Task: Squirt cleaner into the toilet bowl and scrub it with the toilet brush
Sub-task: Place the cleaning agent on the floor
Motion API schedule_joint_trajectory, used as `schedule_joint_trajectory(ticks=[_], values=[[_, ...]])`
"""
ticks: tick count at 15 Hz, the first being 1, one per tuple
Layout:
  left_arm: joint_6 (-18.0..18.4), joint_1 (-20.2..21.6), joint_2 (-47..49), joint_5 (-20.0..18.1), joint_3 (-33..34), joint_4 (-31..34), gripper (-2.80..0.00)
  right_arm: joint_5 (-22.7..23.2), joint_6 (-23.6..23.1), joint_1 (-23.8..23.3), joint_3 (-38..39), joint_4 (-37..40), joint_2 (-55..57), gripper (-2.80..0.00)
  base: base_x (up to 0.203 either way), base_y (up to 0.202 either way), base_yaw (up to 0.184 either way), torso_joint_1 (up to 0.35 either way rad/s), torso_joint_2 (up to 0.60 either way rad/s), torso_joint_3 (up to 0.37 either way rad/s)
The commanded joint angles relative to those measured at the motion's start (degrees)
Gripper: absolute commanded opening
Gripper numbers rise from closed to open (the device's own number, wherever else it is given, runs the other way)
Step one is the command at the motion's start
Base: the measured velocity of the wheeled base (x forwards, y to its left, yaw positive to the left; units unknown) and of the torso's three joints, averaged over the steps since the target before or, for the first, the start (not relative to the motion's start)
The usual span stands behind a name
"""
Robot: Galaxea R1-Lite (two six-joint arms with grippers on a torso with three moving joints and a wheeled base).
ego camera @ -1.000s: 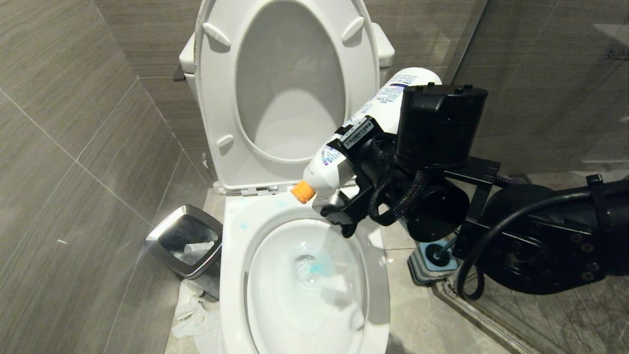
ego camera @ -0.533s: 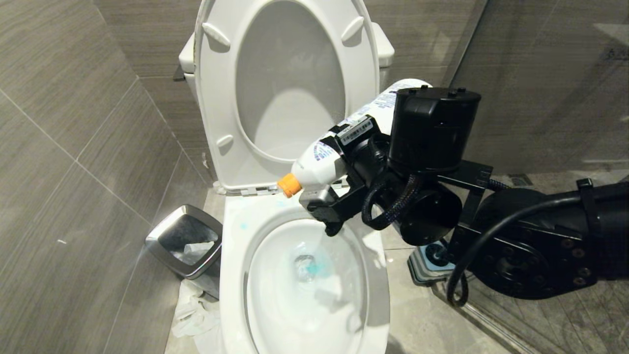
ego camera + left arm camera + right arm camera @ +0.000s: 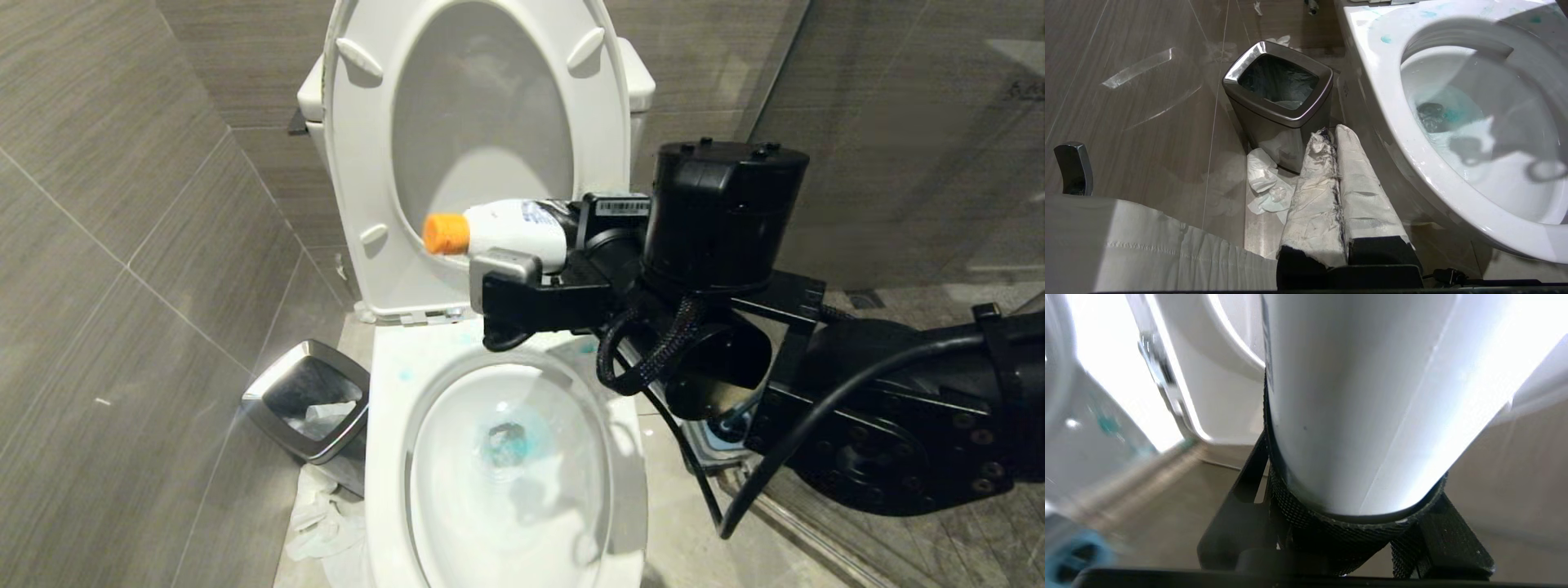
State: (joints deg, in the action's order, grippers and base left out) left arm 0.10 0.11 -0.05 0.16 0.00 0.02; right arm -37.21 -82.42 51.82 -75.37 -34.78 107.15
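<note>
Reaching in from the right side of the head view, the right arm [image 3: 890, 425] holds its right gripper [image 3: 522, 253] above the rear rim of the toilet bowl [image 3: 384, 457], in front of the raised seat [image 3: 359, 163]. Its jaws stand partly apart, clamped round a white cleaner bottle [image 3: 514, 224] that lies roughly level, its orange cap [image 3: 445, 233] pointing toward the left wall. The right wrist view shows the bottle's body [image 3: 1347, 396] seated between the black textured pads [image 3: 1331, 531].

Cleaner [image 3: 522, 445] shows as a turquoise patch at the bottom of the bowl, with pale blue spots on the rear rim [image 3: 404, 376]. The toilet brush holder [image 3: 710, 441] stands on the floor at the bowl's right side, largely hidden behind the arm; the brush itself cannot be made out.

The left gripper [image 3: 1337, 134] hangs low beside the bowl's left edge, its paper-wrapped fingers [image 3: 1314, 192] pressed together with nothing between them. A steel-rimmed bin [image 3: 1278, 98] sits just beyond them, close against the bowl's left side, with crumpled tissue [image 3: 1263, 179] at its base. The tiled wall lies just left of the bin.
</note>
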Motion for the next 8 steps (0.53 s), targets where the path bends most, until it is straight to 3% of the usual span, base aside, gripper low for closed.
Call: schedule_joint_trajectory(ticks=[1, 3, 5, 8], values=[[-0.01, -0.02, 0.05, 0.02, 0.00, -0.02, -2.80, -0.18, 11.67, 0.07, -0.64, 0.12, -1.90, -2.80, 0.000, 0.000, 0.000, 0.000, 0.00, 0.000], [-0.01, 0.05, 0.05, 0.02, 0.00, -0.02, -2.80, -0.07, 22.01, -0.14, -2.61, 2.61, -3.81, -2.80, 0.000, 0.000, 0.000, 0.000, 0.00, 0.000], [-0.01, -0.02, 0.05, 0.02, 0.00, -0.02, -2.80, 0.23, 32.04, -0.37, -4.78, 13.14, -7.36, -2.80, 0.000, 0.000, 0.000, 0.000, 0.00, 0.000], [-0.01, -0.02, 0.05, 0.02, 0.00, -0.02, -2.80, 4.94, 52.52, -1.83, -7.31, 27.04, -12.53, -2.80, 0.000, 0.000, 0.000, 0.000, 0.00, 0.000]])
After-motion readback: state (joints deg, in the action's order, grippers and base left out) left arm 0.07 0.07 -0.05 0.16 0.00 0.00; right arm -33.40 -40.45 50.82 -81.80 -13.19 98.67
